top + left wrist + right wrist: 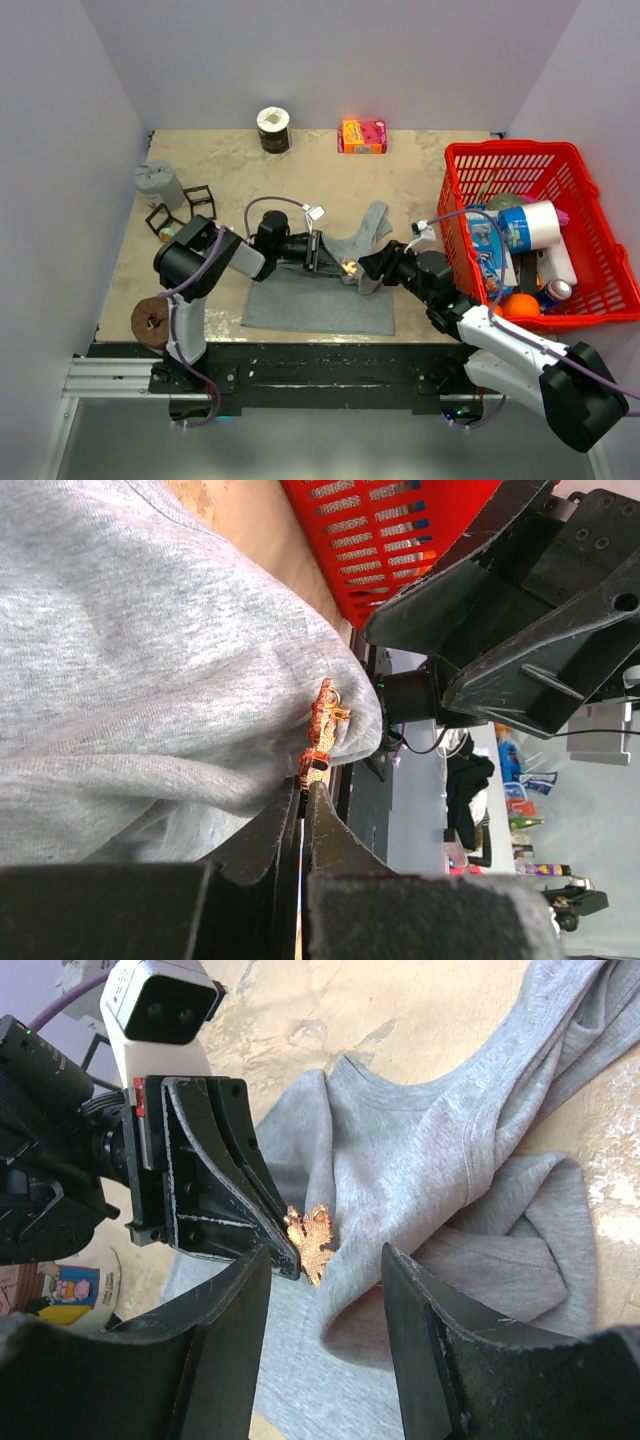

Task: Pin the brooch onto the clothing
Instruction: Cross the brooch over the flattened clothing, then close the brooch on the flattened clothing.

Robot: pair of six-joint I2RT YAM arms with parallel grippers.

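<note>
The left gripper is pinched shut on the brooch, which sits against a raised fold of the grey tank top mid-table. We see the right gripper spread open just beside it, holding nothing.

no lettering legible anywhere, orange box at the back of the table shows printed patches too small to read, white bottle and packets in the red basket carry blue labels, print blurred
</note>
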